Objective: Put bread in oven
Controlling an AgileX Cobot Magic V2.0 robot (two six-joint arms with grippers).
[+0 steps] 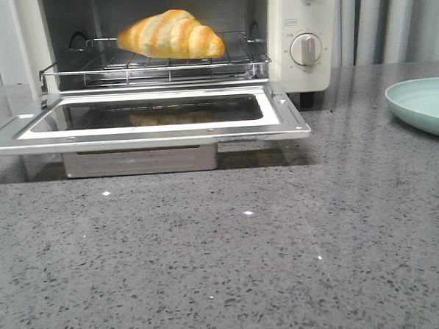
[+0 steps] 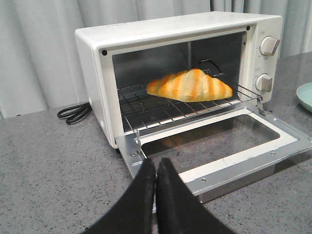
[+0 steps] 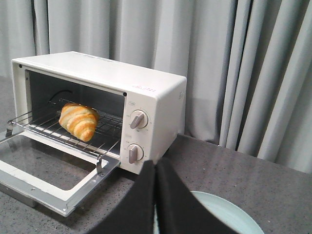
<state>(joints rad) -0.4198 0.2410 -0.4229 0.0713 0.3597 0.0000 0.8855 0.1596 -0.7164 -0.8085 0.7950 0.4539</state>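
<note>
The golden-orange bread with cream stripes lies on the wire rack inside the cream-white oven. The oven's glass door is dropped open and flat. The bread also shows in the left wrist view and in the right wrist view. My left gripper is shut and empty, held back from the door's front left corner. My right gripper is shut and empty, above the pale plate to the right of the oven. Neither gripper shows in the front view.
A pale green plate sits on the grey speckled counter at the right. The open door juts forward over the counter. The oven's black cord lies behind its left side. Grey curtains hang behind.
</note>
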